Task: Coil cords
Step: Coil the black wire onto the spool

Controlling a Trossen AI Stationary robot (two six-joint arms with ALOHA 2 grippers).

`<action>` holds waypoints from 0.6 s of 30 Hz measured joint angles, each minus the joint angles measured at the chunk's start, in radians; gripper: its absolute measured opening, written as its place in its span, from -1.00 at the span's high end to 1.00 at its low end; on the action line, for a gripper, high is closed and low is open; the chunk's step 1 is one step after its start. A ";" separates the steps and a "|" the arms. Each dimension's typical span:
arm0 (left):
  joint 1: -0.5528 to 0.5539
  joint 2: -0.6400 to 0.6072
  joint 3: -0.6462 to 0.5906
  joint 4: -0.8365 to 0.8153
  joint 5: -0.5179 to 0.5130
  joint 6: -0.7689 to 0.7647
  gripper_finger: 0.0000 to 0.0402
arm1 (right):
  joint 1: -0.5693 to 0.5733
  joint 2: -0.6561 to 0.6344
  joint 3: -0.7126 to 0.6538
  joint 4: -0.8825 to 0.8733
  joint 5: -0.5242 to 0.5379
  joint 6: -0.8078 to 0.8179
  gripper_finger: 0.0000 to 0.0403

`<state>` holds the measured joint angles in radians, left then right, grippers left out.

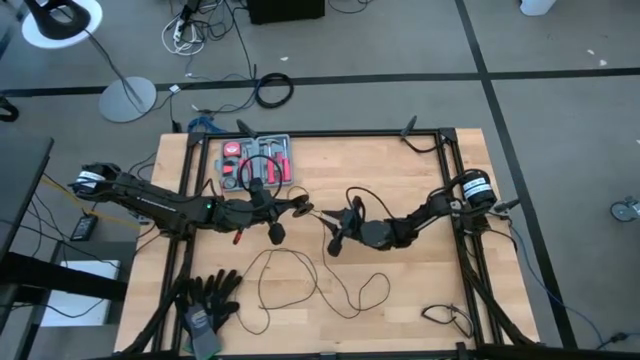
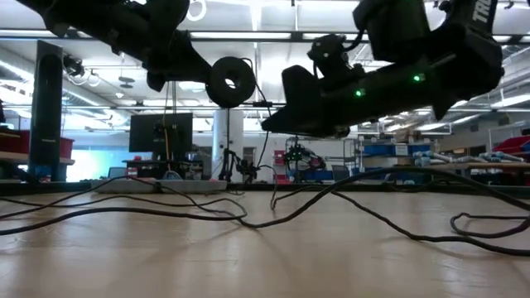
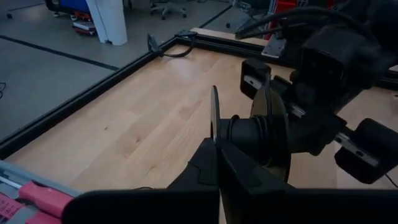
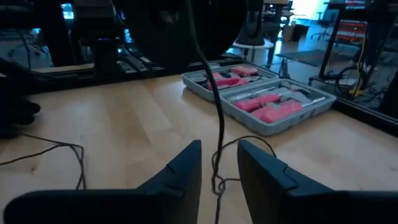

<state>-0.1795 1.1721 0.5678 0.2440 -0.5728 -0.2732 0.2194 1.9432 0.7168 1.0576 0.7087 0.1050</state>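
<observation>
Both arms met over the middle of the table (image 1: pixel 400 300), raised above the wood. The left gripper (image 1: pixel 303 210) was clenched tight, its fingers (image 3: pixel 214 158) pinching the edge of the small black disc (image 3: pixel 214 115) at the end of the wire; in the low view that disc (image 2: pixel 231 80) hung in the air, well clear of the tabletop.

The right gripper (image 1: pixel 338 240) faced it from the other side, just beside it. Its fingers (image 4: pixel 186 165) stood apart, with the wire (image 4: pixel 217 118) running down through the gap between them. I could not tell whether they touched it, so it looked released rather than grasping.

The rest of the wire (image 1: pixel 300 285) lay slack on the near half of the table in loose, wandering loops, and in the low view it trailed flat across the wood (image 2: pixel 248 217). Another stretch arched up near the right gripper (image 1: pixel 360 195).

Toward the far edge sat a grey tray (image 1: pixel 256 160) holding pink tools. A pair of black gloves (image 1: pixel 205 300) lay at the near left corner, and a short cable (image 1: pixel 448 318) lay near the right corner.
</observation>
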 joint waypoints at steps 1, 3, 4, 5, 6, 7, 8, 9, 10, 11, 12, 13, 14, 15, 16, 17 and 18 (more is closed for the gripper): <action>0.000 0.000 0.000 -0.001 0.000 0.003 1.00 | -0.003 0.001 0.002 -0.008 0.000 0.004 0.45; 0.000 0.000 0.000 0.000 0.000 0.004 1.00 | -0.008 0.002 0.002 -0.014 -0.004 0.022 0.40; 0.000 0.000 0.000 0.000 0.000 0.004 1.00 | -0.011 0.002 0.002 -0.013 -0.004 0.033 0.37; 0.000 0.000 0.000 0.000 0.000 0.005 1.00 | -0.013 0.002 0.002 -0.012 -0.005 0.034 0.35; 0.000 0.000 0.000 0.000 0.000 0.005 1.00 | -0.013 0.002 0.002 -0.012 -0.007 0.033 0.34; 0.000 0.000 0.000 0.000 0.000 0.005 1.00 | -0.013 0.002 0.002 -0.012 -0.009 0.028 0.34; 0.000 0.000 0.000 0.000 0.000 0.006 1.00 | -0.014 0.002 0.002 -0.012 -0.016 0.028 0.36; 0.000 0.000 0.000 0.000 0.000 0.006 1.00 | -0.014 0.002 0.002 -0.012 -0.022 0.032 0.39; 0.000 0.000 0.000 0.000 0.000 0.006 1.00 | -0.014 0.002 0.002 -0.014 -0.028 0.041 0.45; 0.000 0.000 0.000 0.001 0.000 0.006 1.00 | -0.014 0.002 0.002 -0.017 -0.035 0.051 0.53; 0.001 0.000 0.000 0.004 0.000 0.006 1.00 | -0.014 0.002 0.002 -0.019 -0.045 0.060 0.64; 0.001 0.000 0.000 0.009 0.000 0.006 1.00 | -0.014 0.002 0.002 -0.020 -0.049 0.065 0.77; 0.001 0.000 0.000 0.017 0.000 0.007 1.00 | -0.014 0.002 0.002 -0.020 -0.050 0.066 0.88; 0.001 0.000 0.000 0.028 0.000 0.007 1.00 | -0.014 0.002 0.002 -0.020 -0.046 0.061 0.93; 0.001 0.000 0.000 0.036 0.000 0.007 1.00 | -0.014 0.002 0.002 -0.020 -0.026 0.062 0.95; 0.001 0.000 0.000 0.038 0.000 0.005 1.00 | -0.014 0.002 0.002 -0.020 0.000 0.071 0.96; 0.001 0.000 0.000 0.039 0.001 0.002 1.00 | -0.015 0.002 0.002 -0.020 0.024 0.074 0.97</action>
<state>-0.1787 1.1721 0.5678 0.2832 -0.5720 -0.2712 0.2047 1.9448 0.7193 1.0378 0.7324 0.1785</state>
